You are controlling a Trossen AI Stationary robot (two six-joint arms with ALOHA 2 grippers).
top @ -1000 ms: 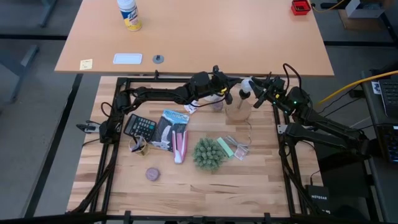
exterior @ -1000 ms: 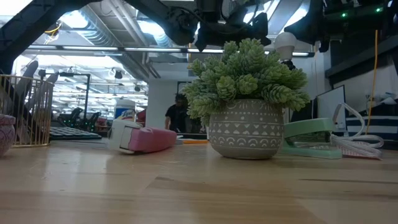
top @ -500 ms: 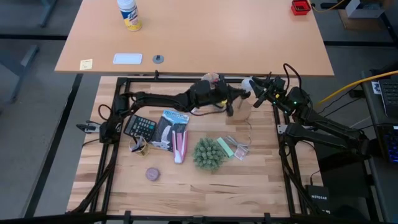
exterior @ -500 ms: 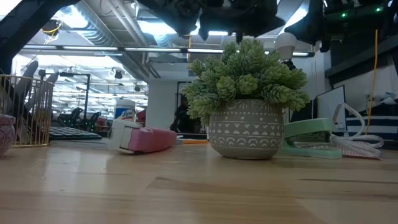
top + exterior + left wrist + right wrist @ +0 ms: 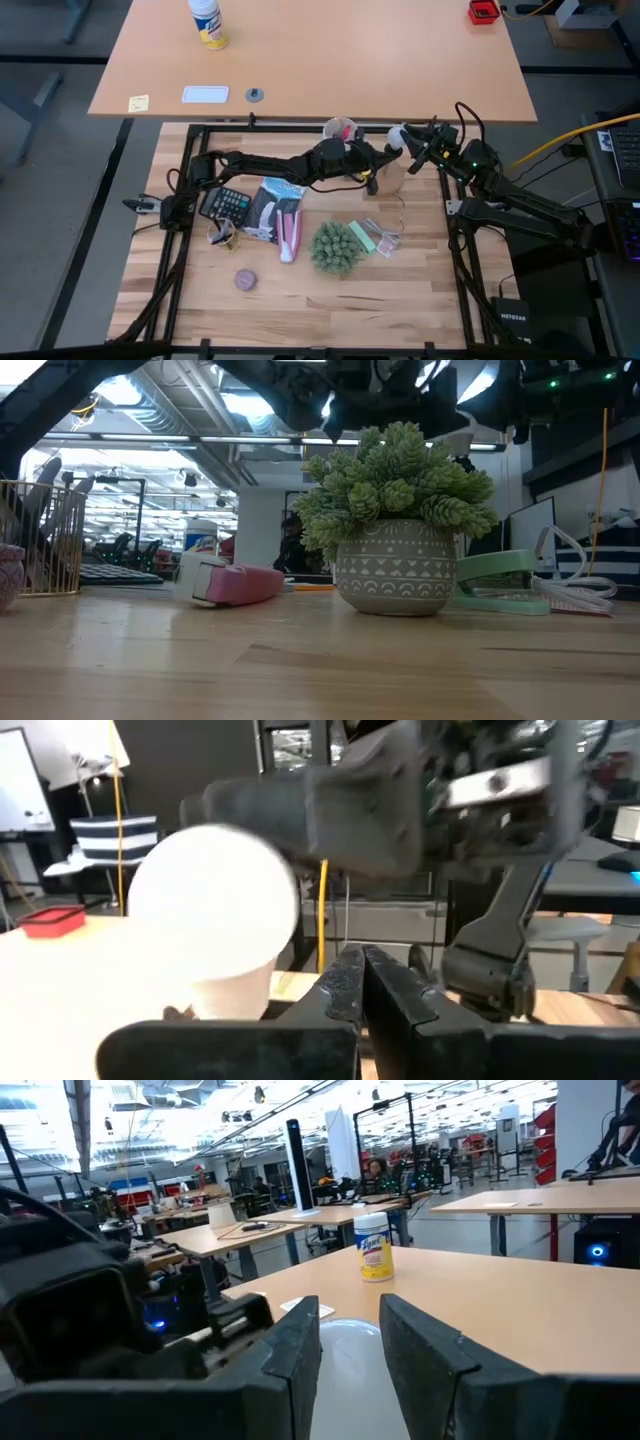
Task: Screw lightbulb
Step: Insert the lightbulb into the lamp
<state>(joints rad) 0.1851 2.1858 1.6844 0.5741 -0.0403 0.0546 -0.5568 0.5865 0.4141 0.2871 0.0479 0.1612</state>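
My right gripper (image 5: 412,146) grips the lightbulb (image 5: 397,137) between its fingers (image 5: 296,1352), upper right of centre in the high view. My left gripper (image 5: 374,166), fingers pressed together and empty, sits just beside it.

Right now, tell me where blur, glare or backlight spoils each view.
Left wrist view: the lightbulb is a soft, blurred white blob, and the right arm behind it is smeared. Low view: bright ceiling lights backlight the arms into dark silhouettes above the potted plant, which is sharp. Right wrist view: the bulb between the right gripper fingers is washed out. High view: evenly lit.
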